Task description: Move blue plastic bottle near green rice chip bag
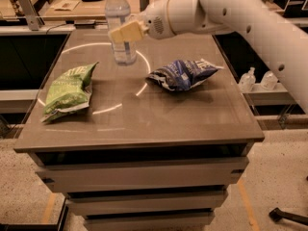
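As the arm reaches in from the right, I see the pincer [116, 33] over the far part of the desk [159, 114], a little left of its middle. It is clamped on the blue plastic bottle [124, 51]: one pale finger [127, 31] lies across the front of the bottle at mid-height, and the other is hidden behind it. The bottle stands upright, its white cap reaching the top of the view. Its base hangs in the air, clear of the desk surface.

The green rice chip bag [67, 91] lies flat by the left edge, toward the front-left corner. It sits apart from the bottle, with bare desk between them. A dark blue snack bag [183, 73] lies crumpled right of the middle, closer to the right edge, and is also clear of the bottle. A pale ring of reflected light curves across the desk between the two bags.

Past the right edge, two small pump bottles [248, 79] stand on a lower ledge.
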Robot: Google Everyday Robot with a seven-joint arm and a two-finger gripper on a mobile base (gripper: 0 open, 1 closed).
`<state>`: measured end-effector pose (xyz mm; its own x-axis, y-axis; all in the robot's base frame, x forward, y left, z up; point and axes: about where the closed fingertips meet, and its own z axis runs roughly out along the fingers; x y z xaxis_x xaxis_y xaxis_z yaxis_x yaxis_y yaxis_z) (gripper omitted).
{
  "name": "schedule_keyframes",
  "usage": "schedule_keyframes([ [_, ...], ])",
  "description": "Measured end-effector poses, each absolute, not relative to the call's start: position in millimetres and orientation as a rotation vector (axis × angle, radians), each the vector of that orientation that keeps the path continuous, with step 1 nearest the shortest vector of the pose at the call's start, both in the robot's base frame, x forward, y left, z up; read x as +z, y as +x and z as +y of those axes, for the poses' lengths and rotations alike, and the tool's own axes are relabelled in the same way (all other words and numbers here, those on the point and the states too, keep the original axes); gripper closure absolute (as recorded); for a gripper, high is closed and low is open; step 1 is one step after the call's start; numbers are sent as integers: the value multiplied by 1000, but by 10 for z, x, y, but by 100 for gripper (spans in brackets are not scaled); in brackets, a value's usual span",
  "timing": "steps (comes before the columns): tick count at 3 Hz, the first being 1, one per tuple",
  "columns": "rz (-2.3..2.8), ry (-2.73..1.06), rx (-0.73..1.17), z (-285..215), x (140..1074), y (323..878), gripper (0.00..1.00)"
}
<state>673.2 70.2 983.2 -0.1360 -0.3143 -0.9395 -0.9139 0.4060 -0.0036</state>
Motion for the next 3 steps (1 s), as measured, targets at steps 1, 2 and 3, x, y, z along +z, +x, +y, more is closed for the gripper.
schedule_keyframes([
  [1, 1665, -1234, 710, 1014, 9298, 6573, 100],
  [2, 1690, -1254, 747, 1157, 9008, 6541, 100],
  [3, 1712, -1232, 768, 1180, 8964, 6557, 92],
])
